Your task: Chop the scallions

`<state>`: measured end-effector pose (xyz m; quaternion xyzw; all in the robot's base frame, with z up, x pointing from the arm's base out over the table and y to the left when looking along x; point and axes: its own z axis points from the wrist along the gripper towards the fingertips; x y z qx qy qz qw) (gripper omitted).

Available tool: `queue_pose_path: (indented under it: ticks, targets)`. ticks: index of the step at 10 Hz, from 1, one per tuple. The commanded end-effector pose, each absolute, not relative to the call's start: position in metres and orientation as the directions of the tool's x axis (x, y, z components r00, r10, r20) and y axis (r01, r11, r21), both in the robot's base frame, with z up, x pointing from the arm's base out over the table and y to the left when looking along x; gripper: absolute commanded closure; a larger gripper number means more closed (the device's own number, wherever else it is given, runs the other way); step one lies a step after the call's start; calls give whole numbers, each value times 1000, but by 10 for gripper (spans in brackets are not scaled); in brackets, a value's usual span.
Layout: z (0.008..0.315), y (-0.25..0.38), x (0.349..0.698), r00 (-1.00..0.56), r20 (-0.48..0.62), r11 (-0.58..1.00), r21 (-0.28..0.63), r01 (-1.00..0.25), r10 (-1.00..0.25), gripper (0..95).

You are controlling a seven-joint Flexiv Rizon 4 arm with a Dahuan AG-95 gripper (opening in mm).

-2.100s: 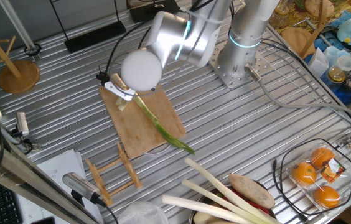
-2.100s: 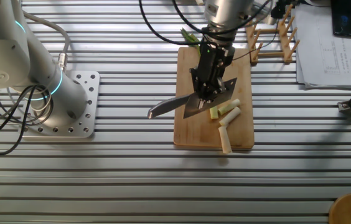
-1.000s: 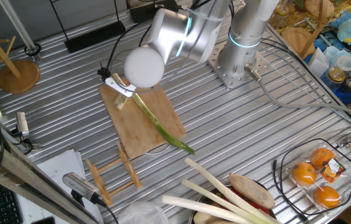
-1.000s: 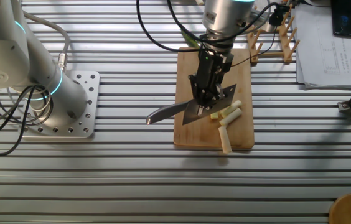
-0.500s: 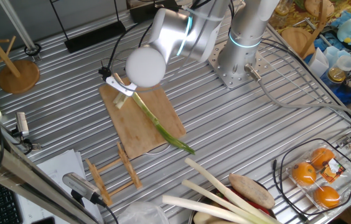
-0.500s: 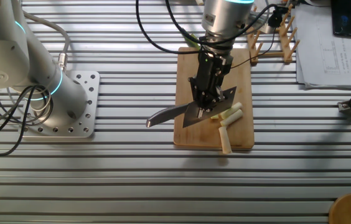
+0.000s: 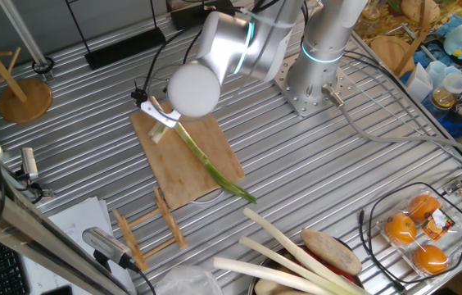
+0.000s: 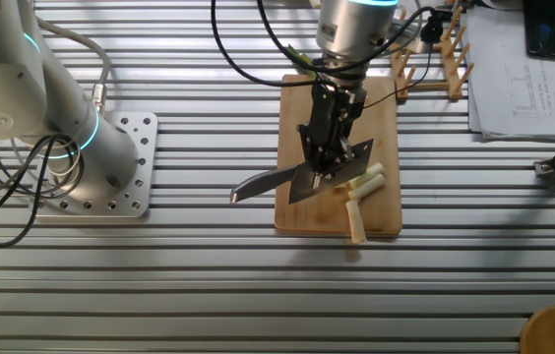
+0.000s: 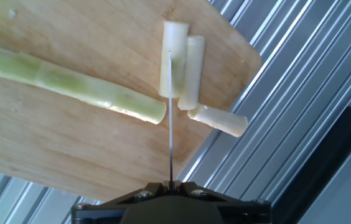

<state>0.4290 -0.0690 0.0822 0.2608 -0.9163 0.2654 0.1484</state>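
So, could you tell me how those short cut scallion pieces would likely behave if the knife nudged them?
The cut scallion pieces look round and short, so they would probably roll or skid on the smooth cutting board. One lies at the board's edge and might drop off. They seem light and fairly stiff.

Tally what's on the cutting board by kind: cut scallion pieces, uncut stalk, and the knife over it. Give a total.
Cut scallion pieces: 3
Uncut scallion stalk: 1
Knife, held in the gripper: 1
Total on or over the cutting board: 5
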Motion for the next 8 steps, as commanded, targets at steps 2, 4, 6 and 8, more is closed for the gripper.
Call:
queue_pose_path:
  ticks: [2,4,6,8]
  targets:
    - [85,-72,427,-821,407,720,-414,-557,-401,950]
    - [85,-74,426,-823,409,717,-423,-555,-395,950]
    - [85,-75,425,-822,414,709,-435,-556,-391,950]
    - [87,-78,424,-823,411,705,-440,-556,-392,950]
